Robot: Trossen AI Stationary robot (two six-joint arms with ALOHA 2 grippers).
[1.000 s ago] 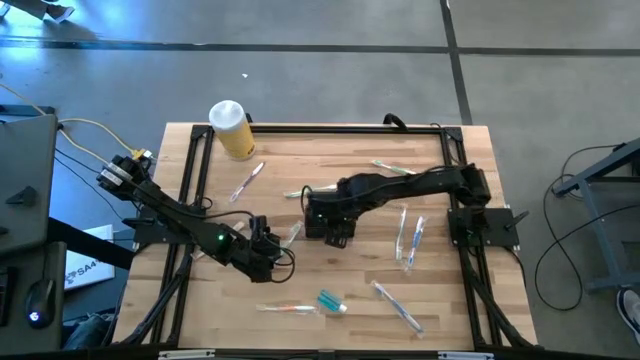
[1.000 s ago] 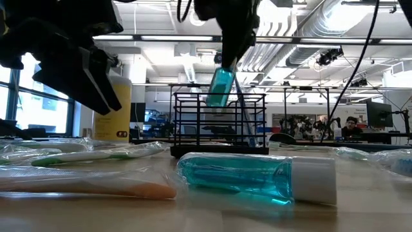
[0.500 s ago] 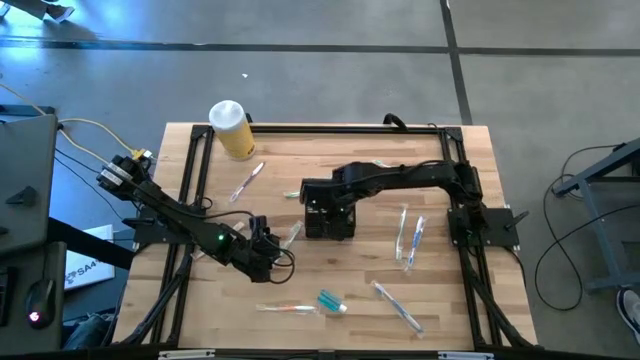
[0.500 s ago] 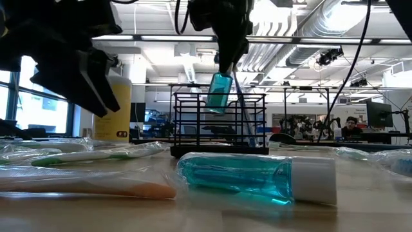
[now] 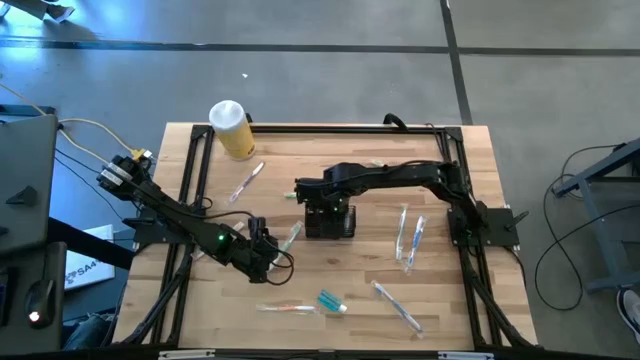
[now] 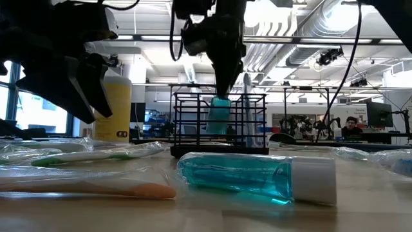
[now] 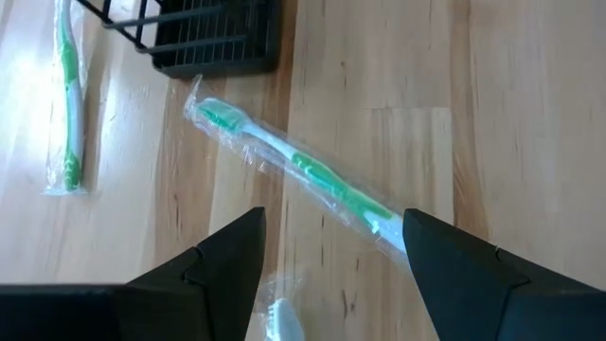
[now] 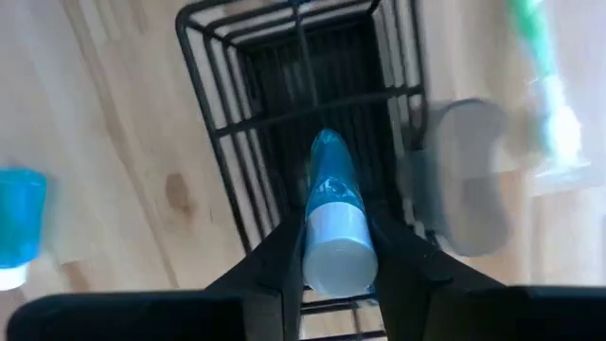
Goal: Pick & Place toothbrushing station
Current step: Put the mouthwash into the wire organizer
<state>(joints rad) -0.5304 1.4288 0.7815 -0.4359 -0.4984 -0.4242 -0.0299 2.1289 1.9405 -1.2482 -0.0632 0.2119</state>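
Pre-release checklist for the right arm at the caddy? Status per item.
1. Right gripper shut on blue tube: ok.
2. Tube lowered inside the caddy, cap end up: ok.
3. Tube bottom resting on caddy floor: cannot tell.
4. Caddy upright on table: ok.
5. Left gripper open, over a wrapped green toothbrush, away from the caddy: ok.

Between the spread left end effector (image 7: 327, 270) fingers lies a wrapped green toothbrush (image 7: 303, 170), near the black caddy (image 7: 204, 33).
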